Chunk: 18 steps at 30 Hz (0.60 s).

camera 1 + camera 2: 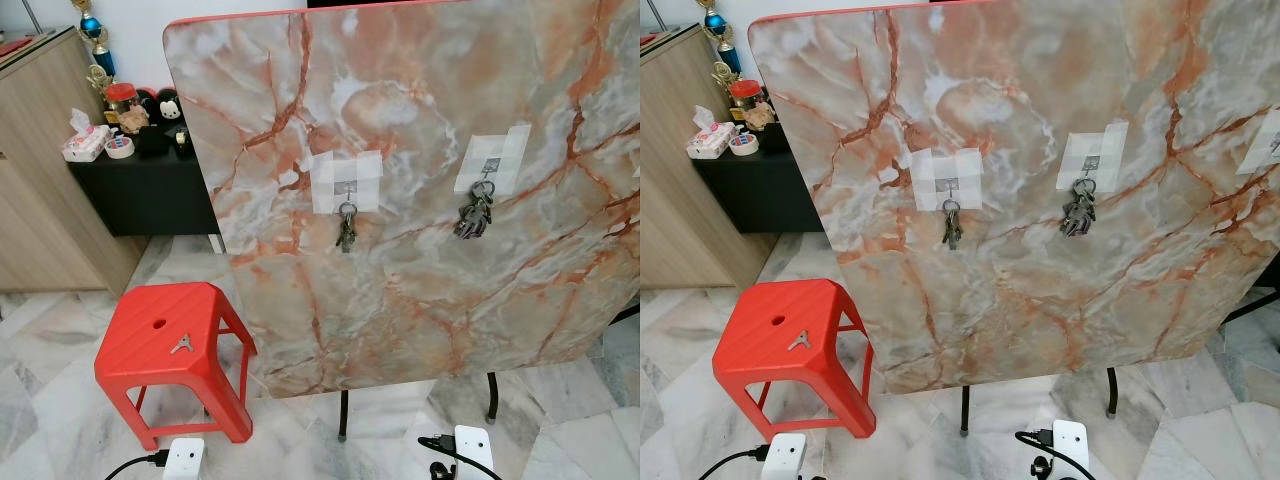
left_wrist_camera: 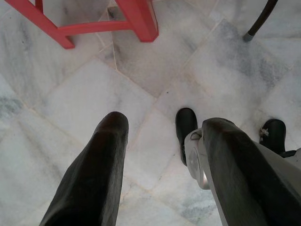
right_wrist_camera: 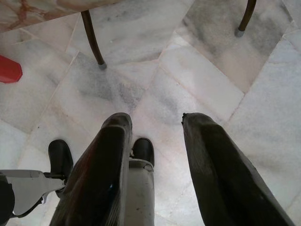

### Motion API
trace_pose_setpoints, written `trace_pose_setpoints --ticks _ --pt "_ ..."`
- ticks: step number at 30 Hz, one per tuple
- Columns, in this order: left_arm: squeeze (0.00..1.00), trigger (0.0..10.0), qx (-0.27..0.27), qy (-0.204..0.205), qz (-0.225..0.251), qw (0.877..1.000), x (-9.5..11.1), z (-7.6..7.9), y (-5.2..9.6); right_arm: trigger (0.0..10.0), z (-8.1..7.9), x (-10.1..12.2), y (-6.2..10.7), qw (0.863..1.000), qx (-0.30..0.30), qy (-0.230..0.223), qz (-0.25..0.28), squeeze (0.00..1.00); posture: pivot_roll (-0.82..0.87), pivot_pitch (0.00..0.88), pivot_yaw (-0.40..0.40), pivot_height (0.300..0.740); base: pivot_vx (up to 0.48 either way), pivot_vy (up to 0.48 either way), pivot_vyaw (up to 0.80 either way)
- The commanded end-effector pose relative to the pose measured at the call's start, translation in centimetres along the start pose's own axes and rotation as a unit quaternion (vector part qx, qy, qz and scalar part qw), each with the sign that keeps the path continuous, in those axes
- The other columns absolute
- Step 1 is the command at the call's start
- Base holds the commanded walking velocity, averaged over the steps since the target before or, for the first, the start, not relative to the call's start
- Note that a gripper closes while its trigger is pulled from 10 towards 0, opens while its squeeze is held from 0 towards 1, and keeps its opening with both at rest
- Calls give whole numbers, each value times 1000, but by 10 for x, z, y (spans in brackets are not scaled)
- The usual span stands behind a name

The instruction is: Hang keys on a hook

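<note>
Both arms hang idle, left gripper [image 2: 160,155] and right gripper [image 3: 155,150] fingers apart over floor — loose key [image 1: 181,344] lies flat on red stool [image 1: 140,350], so pinch its edge squarely before lifting.

Both eye views look forward and down from head height at the upright marble panel [image 1: 420,200] and red stool [image 1: 165,340], the right eye shifted slightly sideways; each wrist view points straight down at the marble floor [image 2: 70,108], close
</note>
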<state>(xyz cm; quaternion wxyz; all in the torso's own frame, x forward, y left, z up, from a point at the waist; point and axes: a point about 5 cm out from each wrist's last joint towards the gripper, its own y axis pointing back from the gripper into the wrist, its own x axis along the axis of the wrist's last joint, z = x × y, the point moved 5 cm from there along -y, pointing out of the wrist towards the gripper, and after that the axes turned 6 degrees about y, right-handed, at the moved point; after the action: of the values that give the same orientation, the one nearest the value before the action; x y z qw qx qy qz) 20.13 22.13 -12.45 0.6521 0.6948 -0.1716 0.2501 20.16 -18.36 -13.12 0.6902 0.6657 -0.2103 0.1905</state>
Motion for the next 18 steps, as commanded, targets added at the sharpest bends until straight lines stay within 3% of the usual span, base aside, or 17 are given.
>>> trace_pose_setpoints --ticks 1,9,11,18 --pt "0 10000 -3 -13 -11 1000 -5 -1 1 10000 -1 -3 0 1000 0 1 -4 0 -20 0 29 740 0 0 0" --pt "0 10000 -3 -14 -11 1000 -5 -1 1 10000 -1 -2 0 1000 1 2 -3 0 0 0 0 740 0 0 0" --pt "0 10000 -2 -9 -3 1000 -3 -2 1 10000 6 -7 1 1000 5 -20 -9 0 -10 0 28 740 0 0 0" --pt "0 10000 -3 -9 -2 1000 -2 -2 1 10000 14 -11 3 1000 2 -22 -14 0 -10 0 28 740 0 0 0"
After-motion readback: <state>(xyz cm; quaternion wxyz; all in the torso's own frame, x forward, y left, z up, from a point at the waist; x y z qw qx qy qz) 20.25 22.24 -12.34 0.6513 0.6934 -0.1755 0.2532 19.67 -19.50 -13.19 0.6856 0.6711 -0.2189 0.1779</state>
